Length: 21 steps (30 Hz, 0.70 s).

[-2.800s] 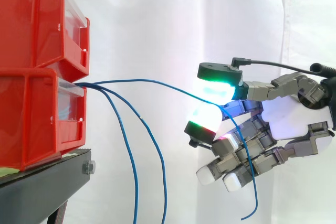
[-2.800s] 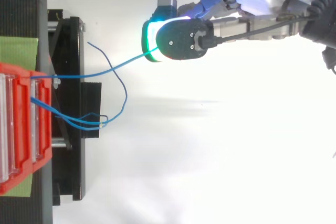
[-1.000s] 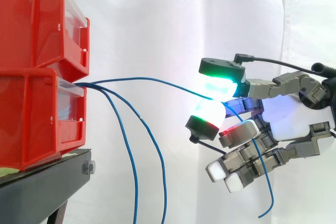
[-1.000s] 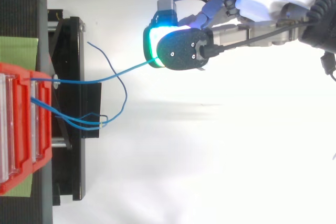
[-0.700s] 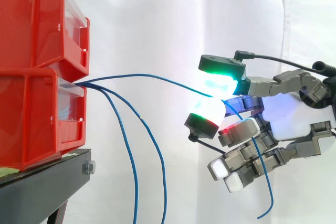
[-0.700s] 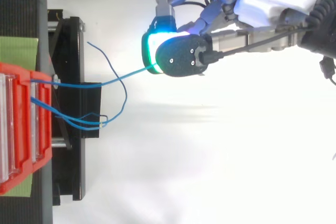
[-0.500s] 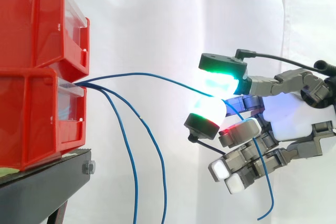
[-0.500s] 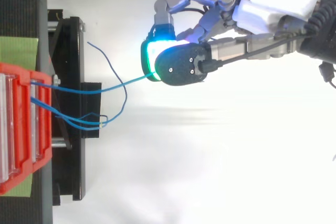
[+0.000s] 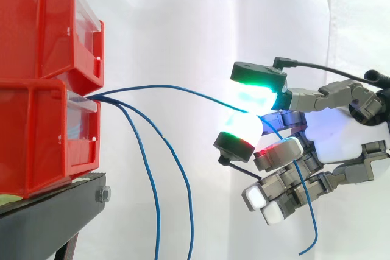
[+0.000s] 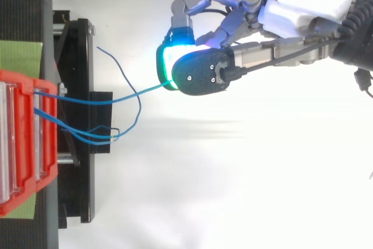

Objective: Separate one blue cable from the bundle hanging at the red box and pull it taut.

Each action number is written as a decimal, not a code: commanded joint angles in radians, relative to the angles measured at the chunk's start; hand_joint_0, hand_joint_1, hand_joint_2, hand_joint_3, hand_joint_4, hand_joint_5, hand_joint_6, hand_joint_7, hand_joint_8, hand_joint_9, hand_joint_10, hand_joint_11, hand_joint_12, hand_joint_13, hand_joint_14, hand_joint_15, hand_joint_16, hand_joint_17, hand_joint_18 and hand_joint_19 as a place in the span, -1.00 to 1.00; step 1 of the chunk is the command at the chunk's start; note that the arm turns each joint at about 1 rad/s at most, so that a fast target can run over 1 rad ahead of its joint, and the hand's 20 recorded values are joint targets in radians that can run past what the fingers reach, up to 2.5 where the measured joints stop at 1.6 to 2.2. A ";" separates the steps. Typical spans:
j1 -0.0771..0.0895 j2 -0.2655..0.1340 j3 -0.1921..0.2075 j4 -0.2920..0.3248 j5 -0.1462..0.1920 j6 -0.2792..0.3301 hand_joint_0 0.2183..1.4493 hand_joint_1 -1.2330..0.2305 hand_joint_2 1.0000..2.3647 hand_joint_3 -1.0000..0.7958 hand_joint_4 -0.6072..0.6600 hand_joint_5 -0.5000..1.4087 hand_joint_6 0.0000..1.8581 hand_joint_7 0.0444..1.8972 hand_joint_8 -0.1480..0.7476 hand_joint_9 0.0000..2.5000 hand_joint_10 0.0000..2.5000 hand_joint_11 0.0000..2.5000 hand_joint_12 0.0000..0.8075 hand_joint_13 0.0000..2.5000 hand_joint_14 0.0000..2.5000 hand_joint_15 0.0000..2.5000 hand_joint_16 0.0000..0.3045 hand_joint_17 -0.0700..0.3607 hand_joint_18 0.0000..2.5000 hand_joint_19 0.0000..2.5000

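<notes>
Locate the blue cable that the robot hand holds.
Side view: the blue cable arcs from the lower red bin at left to the robot hand at right, pinched between its fingertips.

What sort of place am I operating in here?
Likely a lab test rig: stacked red bins on a black stand, a white curtain behind, and the hand pinching one blue cable.

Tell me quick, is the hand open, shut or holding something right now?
The hand is shut on the blue cable, pinched between its glowing fingers.
</notes>
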 commanded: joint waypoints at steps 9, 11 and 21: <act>0.000 0.000 0.001 0.000 0.000 0.000 -0.04 -0.42 -0.97 -0.14 -0.31 -0.66 0.06 0.47 -0.21 -0.06 -0.99 0.30 -0.20 -0.38 -0.98 -0.38 -0.73 -0.25 -0.54 -0.41; 0.000 0.000 0.001 0.000 0.000 0.000 -0.04 -0.42 -0.97 -0.14 -0.31 -0.66 0.06 0.46 -0.21 -0.06 -0.99 0.29 -0.19 -0.38 -0.98 -0.39 -0.73 -0.25 -0.54 -0.41; 0.000 0.000 0.001 0.000 0.002 0.000 -0.04 -0.42 -0.97 -0.14 -0.31 -0.66 0.06 0.47 -0.21 -0.07 -0.99 0.27 -0.19 -0.39 -0.98 -0.40 -0.73 -0.25 -0.54 -0.41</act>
